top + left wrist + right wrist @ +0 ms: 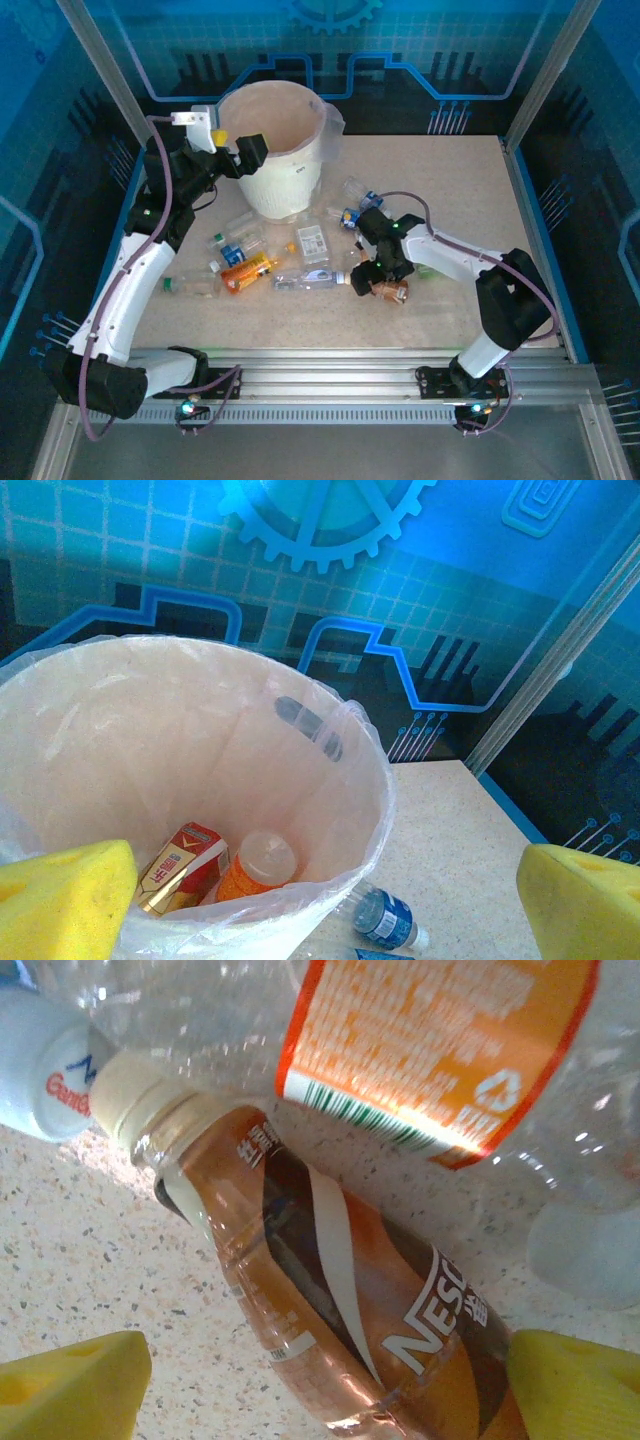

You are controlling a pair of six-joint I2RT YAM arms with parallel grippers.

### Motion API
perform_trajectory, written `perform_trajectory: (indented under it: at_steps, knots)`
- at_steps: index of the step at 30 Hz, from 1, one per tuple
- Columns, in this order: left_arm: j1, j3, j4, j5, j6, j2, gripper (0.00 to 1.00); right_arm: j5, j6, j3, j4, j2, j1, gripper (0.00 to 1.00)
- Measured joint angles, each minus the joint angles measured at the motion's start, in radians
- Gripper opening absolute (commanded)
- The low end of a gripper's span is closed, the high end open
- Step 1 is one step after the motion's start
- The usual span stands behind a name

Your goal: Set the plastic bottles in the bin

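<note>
**Bin** [283,190]: far left of the table [480,200], lined with a bag.
- Contents: capped orange bottle [255,865], beside a red-and-gold carton [180,868].

**Loose bottles:** scattered on the table, near and right of the bin.
- Orange-label bottle [245,272].
- Clear bottle [305,282].
- Green-capped bottle [190,286], nearest the left edge.
- Blue-label bottle [385,920], just right of the bin.

**Copper bottle** [340,1300]: on its side, at the right end of the scatter.

**My right pincer** [320,1390]: low over the copper bottle.
- Pads [70,1385] are spread to either side.
- One pad is clear of the bottle, so nothing is pinched.

**My left pincer** [320,920]: spread wide and empty, above the bin's left rim.
</note>
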Motion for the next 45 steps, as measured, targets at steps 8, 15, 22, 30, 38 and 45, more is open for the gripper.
perform_trajectory:
  at_steps: [8,15,22,30,38,45]
  knots:
    - [0.0,0.0,0.0,-0.006,0.0,0.0,0.99,-0.016,0.038,-0.051,0.0,0.0,0.037,0.86]
    - [0.0,0.0,0.0,-0.007,0.0,0.0,0.99,-0.03,0.064,-0.085,0.019,0.018,0.058,0.85]
    - [0.0,0.0,0.0,-0.007,0.0,-0.001,0.99,-0.03,0.076,-0.103,0.037,0.078,0.067,0.79]
    - [0.0,0.0,0.0,-0.009,-0.001,-0.001,0.99,-0.001,0.084,-0.099,0.028,0.088,0.088,0.55]
    - [0.0,0.0,0.0,-0.01,-0.009,-0.001,0.99,0.03,0.079,-0.055,-0.038,-0.045,0.098,0.49]
    - [0.0,0.0,0.0,-0.005,-0.054,-0.001,0.99,0.08,0.074,0.034,-0.062,-0.249,0.098,0.46]
